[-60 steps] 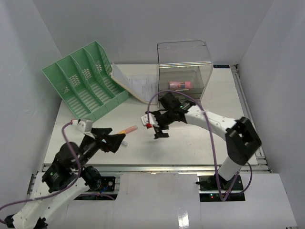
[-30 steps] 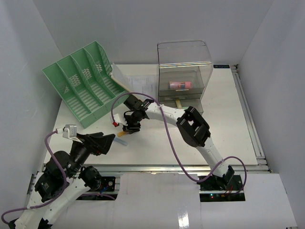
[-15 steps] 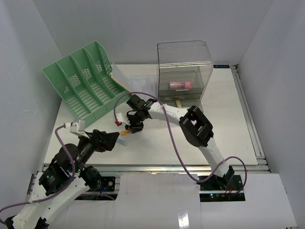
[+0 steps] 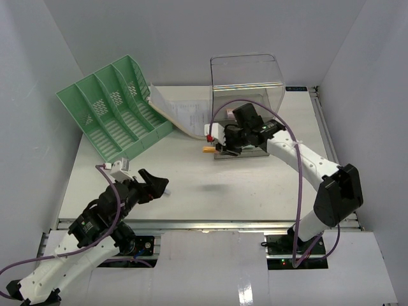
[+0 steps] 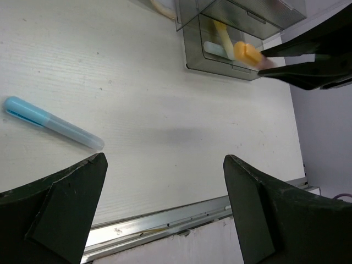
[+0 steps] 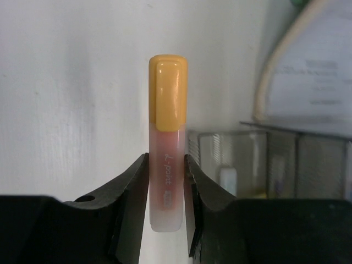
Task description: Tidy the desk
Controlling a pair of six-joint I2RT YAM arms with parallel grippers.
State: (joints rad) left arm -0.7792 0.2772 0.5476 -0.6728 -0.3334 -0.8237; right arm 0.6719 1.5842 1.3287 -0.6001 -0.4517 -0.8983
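The white bench (image 4: 255,185) fills the middle of the top view, walled on three sides, with its rail along the bottom edge.

The right gripper (image 4: 217,148) sits just right of centre, in front of the clear box (image 4: 247,80), and is clamped on a highlighter (image 6: 166,143). From above only the highlighter's orange end shows, at the box's lower left corner. The wrist view shows its pink barrel pinched between the two fingers (image 6: 132,187), and the print on it is too small to read. The right arm covers the lower front of the box. The box's contents are blurred pale shapes that cannot be made out.

The left gripper (image 4: 155,183), at lower left, has its jaws spread wide and holds nothing. A blue pen (image 5: 52,122) lies on the bench at the left of its wrist view. From above only the pen's pale tip shows, beside the fingers.

A green tray (image 4: 111,111) stands tilted at upper left. A sheet of paper (image 4: 185,115) sits between the tray and the box, with its left edge hidden.
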